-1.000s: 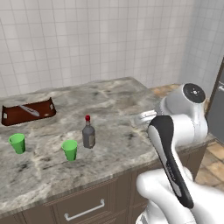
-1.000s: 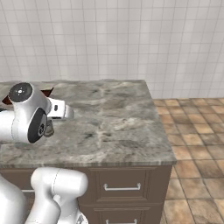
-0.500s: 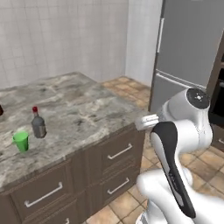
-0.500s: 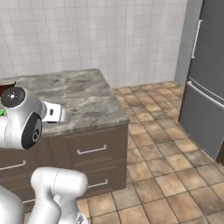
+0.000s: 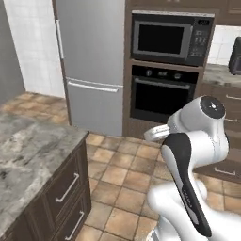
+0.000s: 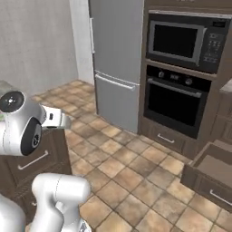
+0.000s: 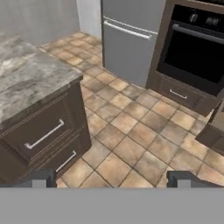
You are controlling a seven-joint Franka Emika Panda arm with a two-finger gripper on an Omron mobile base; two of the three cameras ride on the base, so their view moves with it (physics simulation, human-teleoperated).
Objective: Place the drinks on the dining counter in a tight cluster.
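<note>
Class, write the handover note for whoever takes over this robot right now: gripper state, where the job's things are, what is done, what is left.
Gripper: open, holding nothing, fingertips wide apart over the tiled floor.
Dining counter: its corner lies at the left of the left base view, with dark drawers below. No drinks stand on the part in sight.
Facing: fridge, oven and microwave; a lower drawer stands open at the right.
Done: no drink in hand, no cluster visible.
Left: probably find the drinks, carry them to the counter and set them close together.
</note>
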